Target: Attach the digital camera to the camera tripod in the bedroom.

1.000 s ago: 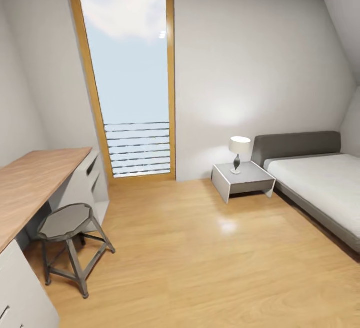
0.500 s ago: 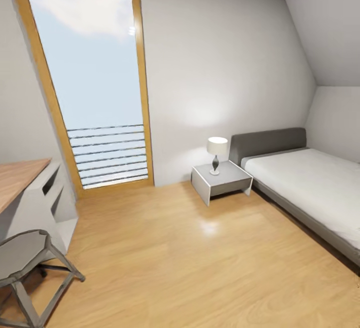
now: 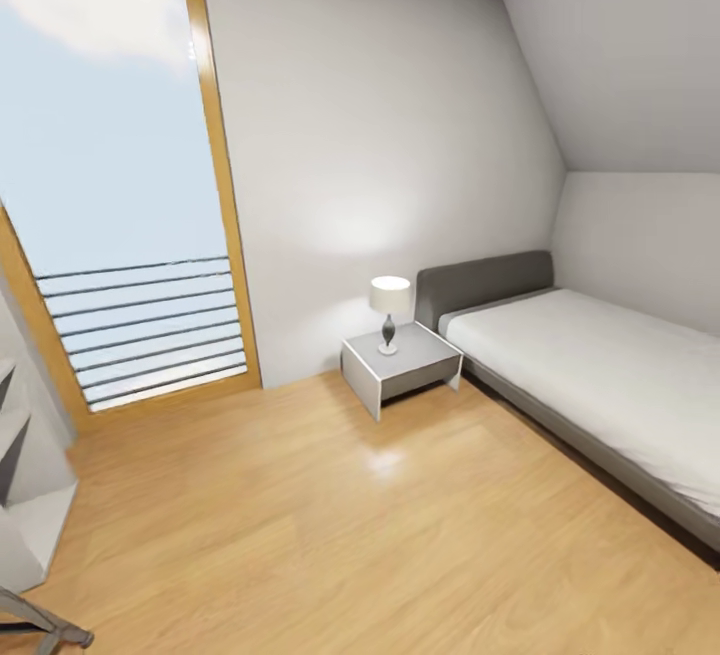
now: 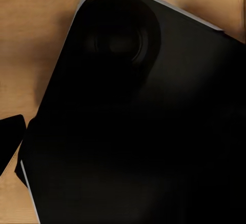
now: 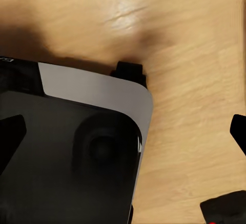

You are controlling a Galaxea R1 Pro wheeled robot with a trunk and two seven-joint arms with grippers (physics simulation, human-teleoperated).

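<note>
The digital camera and the camera tripod are out of view. I am in the bedroom, over its light wood floor (image 3: 330, 535). My right gripper (image 5: 123, 131) is open, its dark fingertips (image 5: 10, 134) wide apart above my own black and grey base (image 5: 92, 131), nothing between them. One fingertip (image 4: 10, 137) of my left gripper (image 4: 123, 137) stands far out to the side over the dark base (image 4: 143, 131); the gripper looks open and empty.
A grey bed (image 3: 600, 375) runs along the right wall under the sloped ceiling. Beside it stands a white nightstand (image 3: 400, 370) with a small lamp (image 3: 389, 310). A tall wood-framed window (image 3: 120, 215) is at left, with white desk shelving (image 3: 25, 495) and a stool leg (image 3: 40, 625).
The head camera has swung right: the window, nightstand and bed slid left in the picture, and the desk and stool have nearly left it. Nothing in the room moved.
</note>
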